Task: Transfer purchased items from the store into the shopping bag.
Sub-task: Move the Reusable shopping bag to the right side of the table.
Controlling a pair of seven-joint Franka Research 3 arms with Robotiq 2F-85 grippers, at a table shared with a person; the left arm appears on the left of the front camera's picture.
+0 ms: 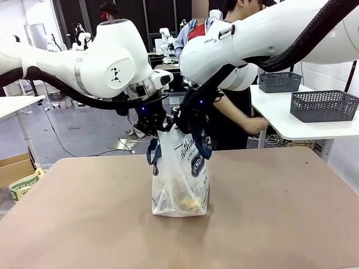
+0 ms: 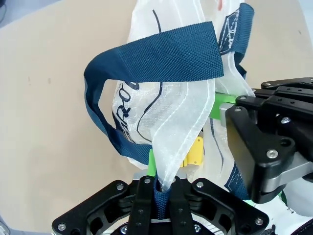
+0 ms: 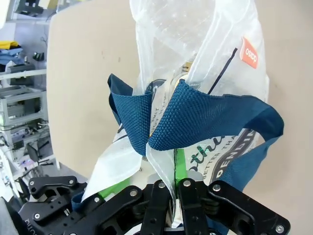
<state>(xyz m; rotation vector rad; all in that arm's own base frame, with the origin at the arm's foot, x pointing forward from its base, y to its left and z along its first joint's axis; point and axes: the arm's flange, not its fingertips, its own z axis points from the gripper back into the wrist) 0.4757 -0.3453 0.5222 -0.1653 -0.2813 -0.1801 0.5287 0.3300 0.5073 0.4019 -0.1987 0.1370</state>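
Translucent white plastic tote bag (image 1: 179, 179) w/ navy strap handles stands mid-table, yellow packet (image 1: 193, 203) inside. L jaws, R jaws both clamped on its top edge. Tan table (image 1: 84, 213) open all round.

A lab: white worktables (image 1: 280, 120), trailing floor cables (image 1: 54, 130), cluttered equipment shelves (image 3: 22, 103).

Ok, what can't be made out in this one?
Front view: contents of the translucent white plastic shopping bag with navy straps, blurred by its plastic; only yellowish shapes show.
Left wrist view: a yellow item, half behind a bag fold.
Right wrist view: the bag's dark lettering, broken up by folds.
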